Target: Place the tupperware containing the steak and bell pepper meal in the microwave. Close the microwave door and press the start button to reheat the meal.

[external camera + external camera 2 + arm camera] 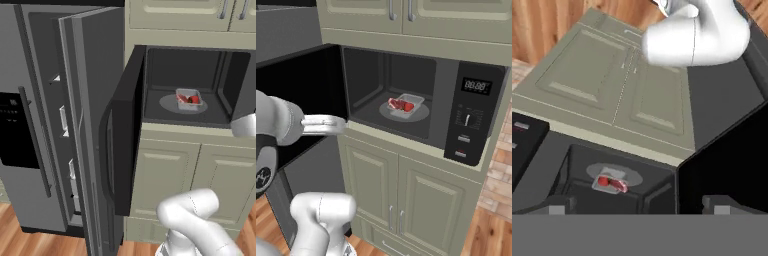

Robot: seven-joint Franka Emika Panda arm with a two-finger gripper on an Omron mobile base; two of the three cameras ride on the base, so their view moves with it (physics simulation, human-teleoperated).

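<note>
On the microwave, there's a small lit display high on the control panel in the right base view. It shows pale digits, but they're too blurred to read for certain. The buttons below it carry marks too small to make out. No other lettering is readable anywhere.

The wide black built-in microwave has a dark grey cavity and a round paler grey turntable plate. On it, ahead of the dark fingers, the small clear plastic tupperware shows red and dark chunks of food. The flung-open black microwave door is glossy. The panelled cabinets are cream-olive, the fridge grey, the plank floor warm brown.
</note>
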